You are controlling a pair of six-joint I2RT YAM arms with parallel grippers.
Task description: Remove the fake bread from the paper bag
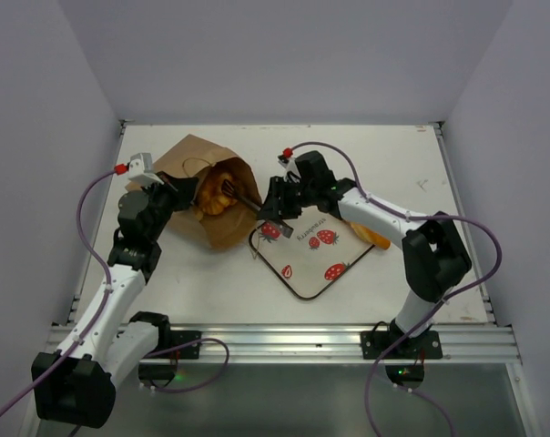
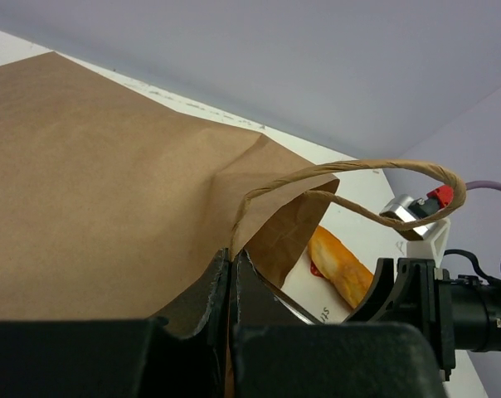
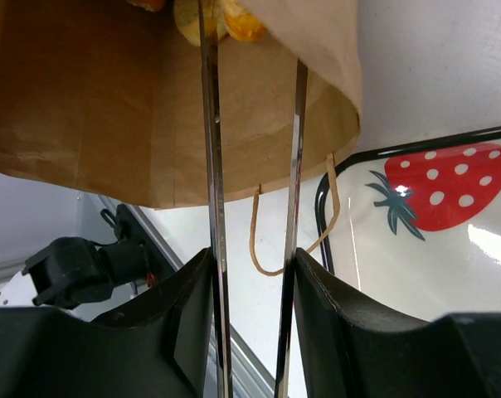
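A: Layout, big to small?
B: White table (image 1: 412, 164). The paper bag (image 1: 188, 164) lies on its side, upper left of centre in the top view, with its mouth toward the strawberry tray (image 1: 310, 259) at centre. The left arm covers part of the bag's left edge.
A: Bread?
B: Most of the fake bread (image 1: 218, 198) sits just inside the bag mouth. It reads as one yellow-orange lump and I can't separate the pieces. One orange piece (image 2: 340, 267) lies on the tray, mostly hidden under the right arm in the top view.
A: Left side?
B: The left gripper (image 2: 232, 267) has its fingers (image 2: 209, 298) pressed together on the bag rim. The handle (image 2: 358, 168) arches free above it.
A: Right?
B: The right gripper (image 1: 249, 198) is at the bag mouth. The long thin tongs it holds are open and run into the bag. The tips are cut off at the top edge of the wrist view, so I can't tell if they touch bread.
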